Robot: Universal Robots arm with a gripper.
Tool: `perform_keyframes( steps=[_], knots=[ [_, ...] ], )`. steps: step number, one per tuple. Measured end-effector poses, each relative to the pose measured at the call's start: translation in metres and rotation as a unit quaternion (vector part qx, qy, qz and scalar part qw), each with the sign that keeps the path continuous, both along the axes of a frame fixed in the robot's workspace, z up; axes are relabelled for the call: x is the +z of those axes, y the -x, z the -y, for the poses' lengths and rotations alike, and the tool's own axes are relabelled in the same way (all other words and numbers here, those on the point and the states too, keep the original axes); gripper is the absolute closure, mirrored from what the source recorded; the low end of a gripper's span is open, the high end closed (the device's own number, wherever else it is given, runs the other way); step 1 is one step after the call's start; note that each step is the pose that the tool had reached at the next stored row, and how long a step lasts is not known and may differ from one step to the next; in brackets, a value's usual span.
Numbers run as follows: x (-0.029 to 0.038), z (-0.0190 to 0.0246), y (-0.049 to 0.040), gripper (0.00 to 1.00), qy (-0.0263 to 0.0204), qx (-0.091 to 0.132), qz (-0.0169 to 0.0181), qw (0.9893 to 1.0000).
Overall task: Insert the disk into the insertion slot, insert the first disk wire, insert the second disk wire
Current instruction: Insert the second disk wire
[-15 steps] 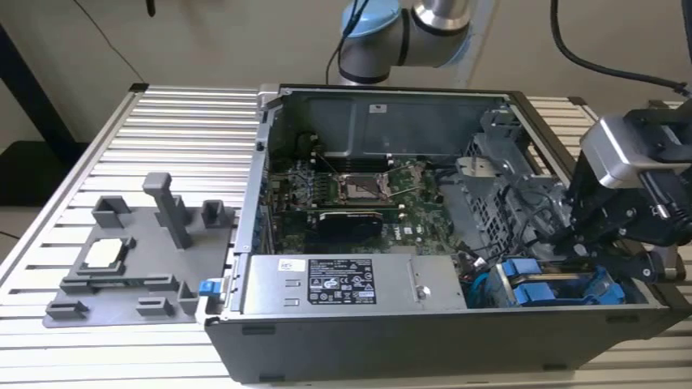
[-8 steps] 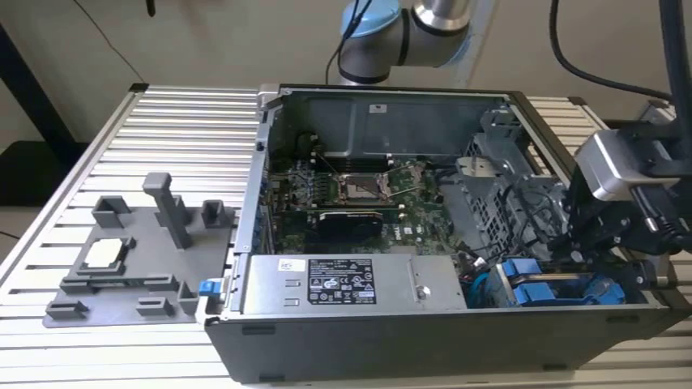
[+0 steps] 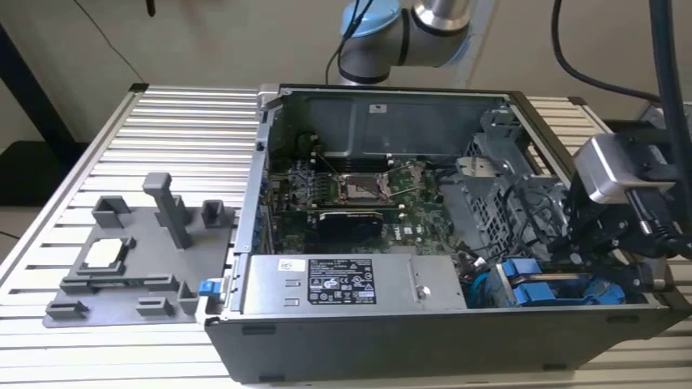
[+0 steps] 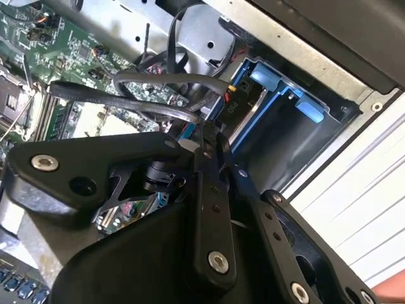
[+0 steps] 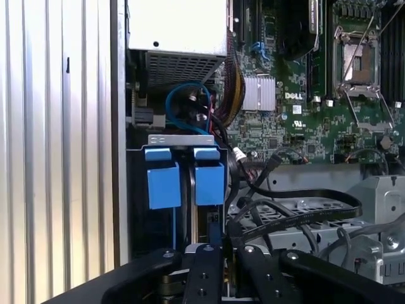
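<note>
The open computer case (image 3: 433, 243) lies on a slatted aluminium table (image 3: 162, 138), motherboard (image 3: 346, 186) facing up. At the exterior view's right near corner, the drive bay (image 3: 562, 288) holds two blue carriers side by side; in the first wrist view their blue tabs (image 5: 183, 180) stand together in the slot, and I cannot tell which one carries the disk. The gripper (image 5: 218, 253) hangs just above this bay, its black fingers (image 4: 212, 209) drawn narrow, nearly together, around a dark cable connector (image 4: 205, 136) by the bay's edge. Black cables (image 5: 297, 209) loop over the grey metal cage beside it. A grey fixture plate (image 3: 130, 259) lies on the table at the exterior view's left.
</note>
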State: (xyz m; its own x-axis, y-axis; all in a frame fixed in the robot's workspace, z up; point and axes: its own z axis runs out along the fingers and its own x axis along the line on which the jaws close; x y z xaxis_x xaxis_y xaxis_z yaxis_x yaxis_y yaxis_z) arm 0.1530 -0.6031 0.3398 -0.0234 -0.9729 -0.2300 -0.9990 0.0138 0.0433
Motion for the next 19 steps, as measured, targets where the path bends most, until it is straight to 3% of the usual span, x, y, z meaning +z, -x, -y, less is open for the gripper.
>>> perform_keyframes(
  steps=[13, 15, 16, 19],
  knots=[
    [-0.0095, -0.0001, -0.0002, 0.84, -0.0006, -0.006, 0.0001, 1.0],
    [-0.0097, 0.0, -0.0001, 0.83, -0.0005, -0.006, 0.0, 1.0],
    [-0.0095, 0.0001, -0.0001, 0.76, -0.0002, -0.006, -0.0003, 1.0],
    [-0.0069, 0.0, -0.0001, 0.76, -0.0001, -0.006, -0.0015, 1.0]
  ],
)
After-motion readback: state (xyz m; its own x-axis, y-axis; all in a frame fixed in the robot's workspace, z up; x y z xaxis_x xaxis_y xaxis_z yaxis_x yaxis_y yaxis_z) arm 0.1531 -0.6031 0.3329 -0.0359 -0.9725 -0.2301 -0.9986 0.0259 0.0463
